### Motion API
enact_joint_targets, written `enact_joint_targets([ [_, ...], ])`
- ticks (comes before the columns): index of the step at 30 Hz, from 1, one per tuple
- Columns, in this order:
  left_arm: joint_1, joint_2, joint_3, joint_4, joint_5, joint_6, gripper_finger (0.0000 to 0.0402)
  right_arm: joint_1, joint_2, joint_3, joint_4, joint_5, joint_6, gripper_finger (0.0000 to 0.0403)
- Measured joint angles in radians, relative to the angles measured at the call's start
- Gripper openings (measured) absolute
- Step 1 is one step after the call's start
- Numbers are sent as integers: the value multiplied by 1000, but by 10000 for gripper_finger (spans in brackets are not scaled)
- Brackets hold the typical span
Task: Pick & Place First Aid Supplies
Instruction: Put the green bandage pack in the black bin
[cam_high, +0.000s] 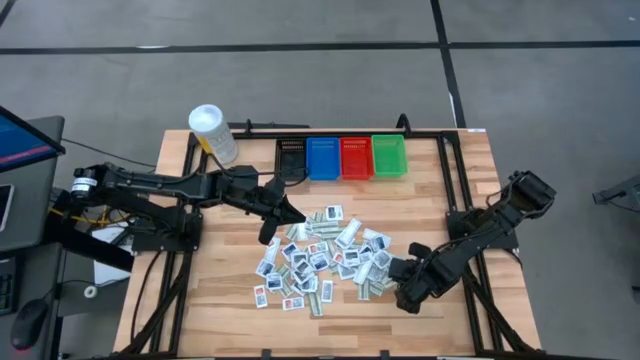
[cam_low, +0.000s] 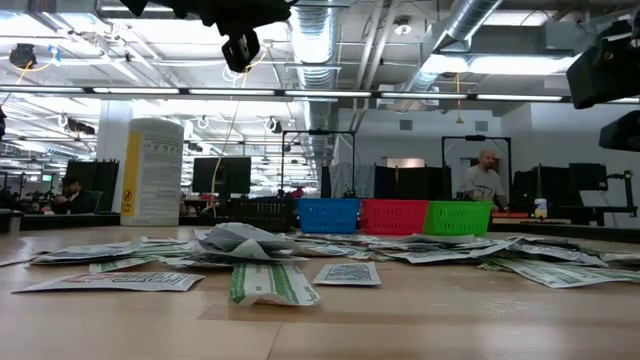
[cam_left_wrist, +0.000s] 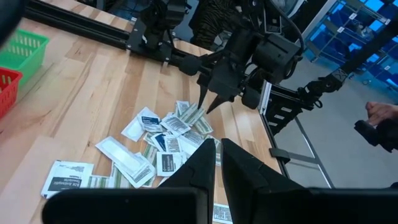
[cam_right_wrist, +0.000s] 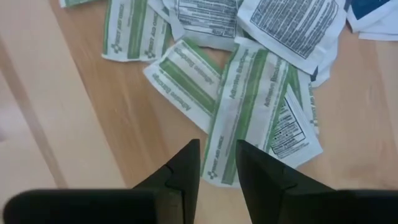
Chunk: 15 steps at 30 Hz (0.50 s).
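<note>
High view: the first aid supplies lie scattered flat mid-tabletop, their long axes pointing every way. Black bin, blue bin, red bin and green bin line the far edge; contents cannot be told. Left gripper, fingers together, hangs at the pile's left edge.

Right wrist view: right gripper, fingers slightly apart, holding nothing, hovers just over a green-striped packet.

wooden table, papery packets, plastic bins

Right gripper slightly parted above green-striped packets on table.
</note>
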Motion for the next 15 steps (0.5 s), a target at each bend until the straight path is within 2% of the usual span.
enact_joint_targets([
  [15,0,0,0,0,0,0,26,0,0,-11,12,26,-41,98],
])
